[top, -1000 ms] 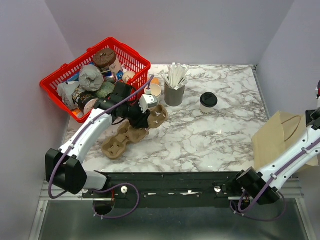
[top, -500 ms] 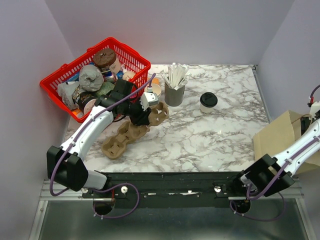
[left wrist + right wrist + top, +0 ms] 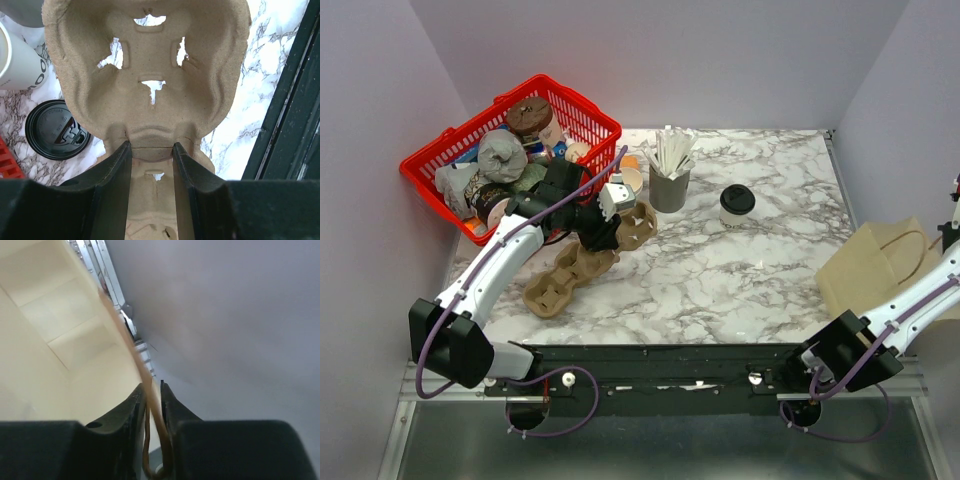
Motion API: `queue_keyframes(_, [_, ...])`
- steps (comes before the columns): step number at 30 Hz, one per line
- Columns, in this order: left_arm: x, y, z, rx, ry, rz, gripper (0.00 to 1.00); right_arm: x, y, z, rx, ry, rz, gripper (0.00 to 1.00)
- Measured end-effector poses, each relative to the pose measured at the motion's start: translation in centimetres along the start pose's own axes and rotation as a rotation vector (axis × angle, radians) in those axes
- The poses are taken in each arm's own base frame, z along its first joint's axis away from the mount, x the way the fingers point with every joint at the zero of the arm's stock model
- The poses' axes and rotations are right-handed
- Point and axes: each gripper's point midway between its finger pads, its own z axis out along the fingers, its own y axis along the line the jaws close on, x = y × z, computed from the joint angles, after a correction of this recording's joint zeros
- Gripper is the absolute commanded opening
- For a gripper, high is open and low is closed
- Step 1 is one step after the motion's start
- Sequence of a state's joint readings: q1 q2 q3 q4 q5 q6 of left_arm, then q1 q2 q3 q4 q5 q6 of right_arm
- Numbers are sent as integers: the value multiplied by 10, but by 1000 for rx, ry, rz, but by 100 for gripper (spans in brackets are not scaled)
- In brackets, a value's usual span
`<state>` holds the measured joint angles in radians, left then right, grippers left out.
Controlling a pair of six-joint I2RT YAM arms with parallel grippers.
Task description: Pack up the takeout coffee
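The takeout coffee, a small cream cup with a black lid, stands alone on the marble table right of centre, with neither gripper near it. My left gripper is shut on the middle ridge of a brown pulp cup carrier, with its fingers on either side of the ridge. My right gripper is shut on the handle of the brown paper bag at the table's right edge. It is almost out of the top view.
More pulp carriers lie in front of the held one. A red basket of cups stands at the back left. A grey cup of white sticks and a stack of cream cups stand nearby. A loose black lid lies on the table.
The paper bag swung right and up, then came back left and lies lower now. The left gripper and its carrier have barely shifted.
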<state>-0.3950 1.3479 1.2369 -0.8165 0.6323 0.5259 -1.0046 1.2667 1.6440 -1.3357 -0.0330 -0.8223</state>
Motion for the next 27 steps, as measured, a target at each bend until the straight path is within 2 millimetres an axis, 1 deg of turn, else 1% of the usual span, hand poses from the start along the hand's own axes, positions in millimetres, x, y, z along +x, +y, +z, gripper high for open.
queue_keyframes(2, [0, 0, 0, 0, 0, 0, 0, -2, 1, -2, -6, -17, -7, 18])
queue_keyframes(3, [0, 0, 0, 0, 0, 0, 0, -4, 3, -2, -11, -25, -10, 13])
queue_keyframes(6, [0, 0, 0, 0, -1, 1, 0, -11, 9, -4, -33, -64, -29, 7])
queue_keyframes(7, [-1, 1, 0, -1, -1, 2, 0, -14, 12, -6, -39, -79, -38, 6])
queue_keyframes(9, [-5, 3, 0, -3, -5, 6, 0, -23, 23, -10, -61, -121, -75, 5])
queue_keyframes(11, [-10, 6, -1, -8, -13, 17, 0, -34, 39, -16, -90, -170, -125, 0])
queue_keyframes(14, [-19, 10, -3, -18, -28, 35, 0, -51, 63, -28, -135, -252, -196, 1])
queue_keyframes(16, [-24, 11, -5, -22, -35, 44, 0, -59, 74, -35, -162, -294, -215, 1])
queue_keyframes(20, [-25, 13, -4, -23, -36, 47, 0, -71, 87, -44, -206, -356, -224, 1])
queue_keyframes(27, [-26, 13, -1, -14, -32, 39, 0, -80, 106, -48, -286, -410, -236, 1])
